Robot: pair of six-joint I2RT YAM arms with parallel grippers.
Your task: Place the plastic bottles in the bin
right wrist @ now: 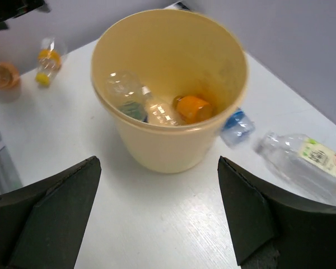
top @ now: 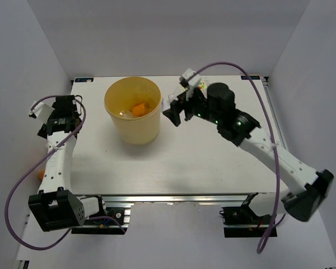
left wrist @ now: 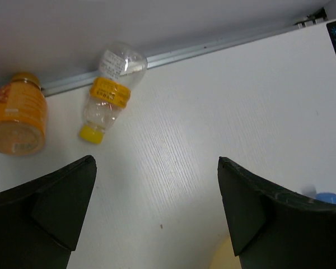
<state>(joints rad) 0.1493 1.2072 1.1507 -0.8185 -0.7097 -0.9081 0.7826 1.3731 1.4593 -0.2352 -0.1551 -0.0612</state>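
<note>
The right fingers [right wrist: 45, 213] stand wide apart and empty near the yellow bin [right wrist: 168, 148], which sits upright on the white worktop [right wrist: 157, 224]. A clear bottle [right wrist: 129, 92] and an orange bottle [right wrist: 193, 106] lie inside it. A blue-capped bottle [right wrist: 235, 126] lies just beside the bin, with a labelled bottle [right wrist: 305, 159] near it. The left fingers [left wrist: 45, 207], likewise open and empty, face a yellow-capped bottle [left wrist: 109, 89] and another orange bottle [left wrist: 17, 115] at the worktop's edge.

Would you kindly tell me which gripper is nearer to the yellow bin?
Right. The right gripper is open, close beside the right side of the bin, facing it. The left gripper, also open, is farther off on the bin's left.
</note>
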